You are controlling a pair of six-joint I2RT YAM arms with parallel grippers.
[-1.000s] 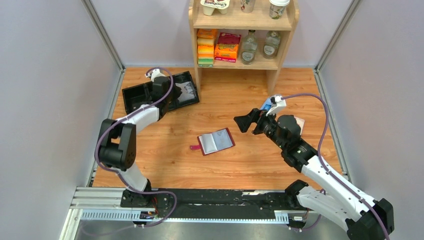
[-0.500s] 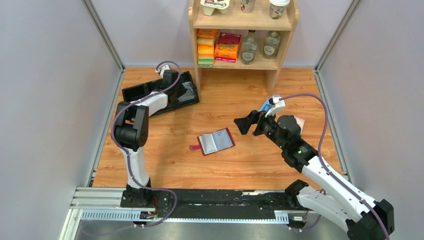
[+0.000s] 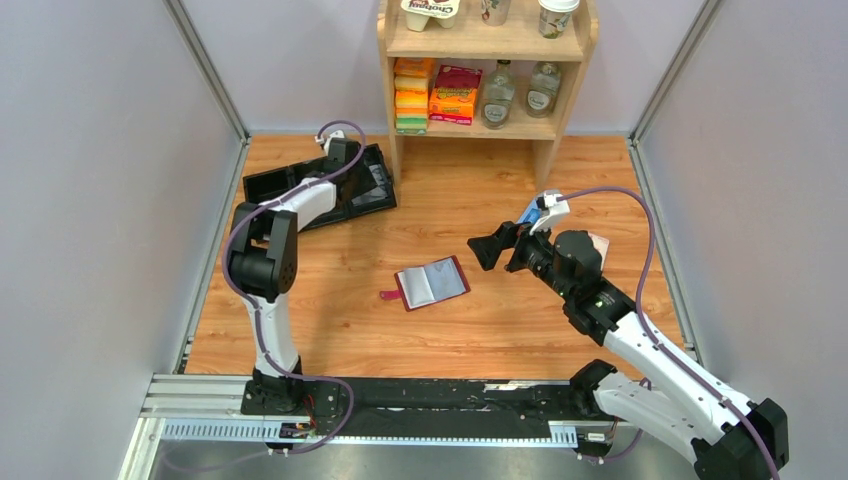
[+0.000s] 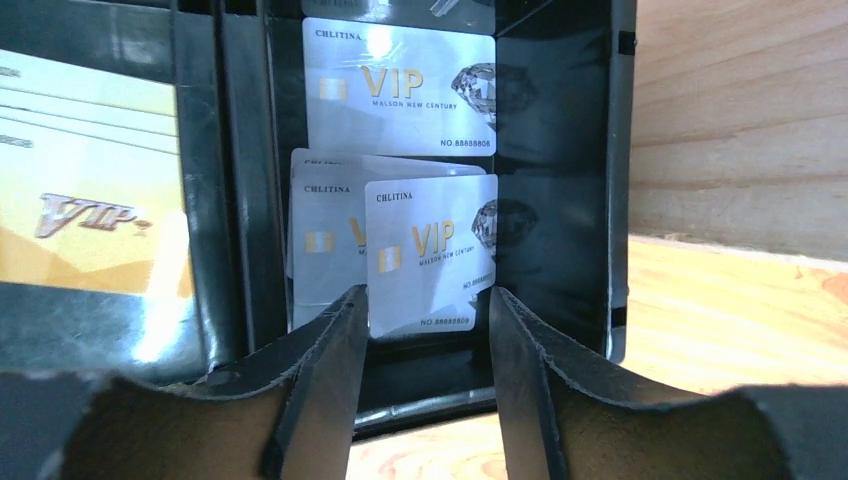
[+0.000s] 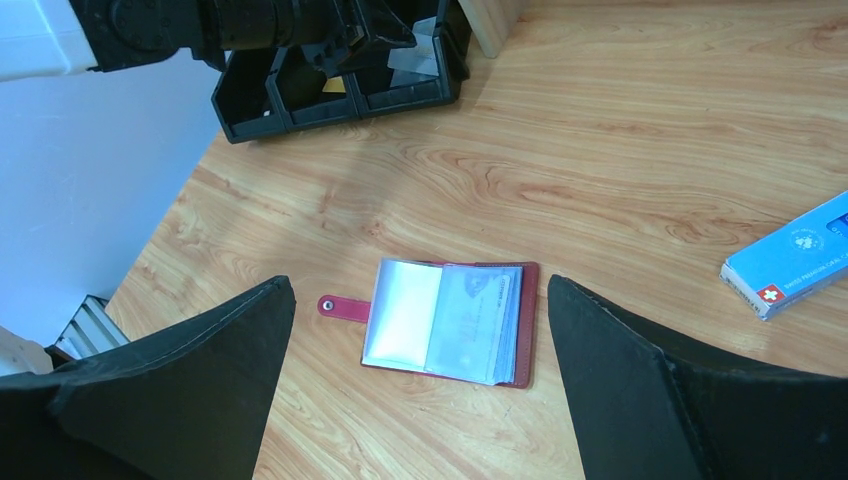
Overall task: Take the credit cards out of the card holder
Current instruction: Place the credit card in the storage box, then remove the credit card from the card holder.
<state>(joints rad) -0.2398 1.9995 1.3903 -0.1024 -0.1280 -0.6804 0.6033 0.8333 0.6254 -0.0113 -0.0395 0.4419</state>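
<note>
The maroon card holder (image 3: 432, 283) lies open on the table, its snap tab pointing left, and a pale card shows through its clear sleeves (image 5: 478, 318). My right gripper (image 5: 420, 292) hovers open above and to the right of it, holding nothing. At the back left my left gripper (image 4: 428, 302) is open just over a black tray (image 4: 560, 200). Silver VIP credit cards (image 4: 430, 250) lie loose in the tray in front of its fingertips, one overlapping another, with a further card (image 4: 400, 85) behind them. Nothing is between the left fingers (image 4: 330, 360).
The tray (image 3: 270, 190) has a gold card (image 4: 80, 190) in its middle compartment. A wooden shelf (image 3: 480, 70) with boxes and bottles stands at the back. A long blue box (image 5: 790, 262) lies to the right of the holder. Grey walls close in both sides.
The left arm has moved lower over the tray and its jaws have parted. The right arm and the card holder have not moved.
</note>
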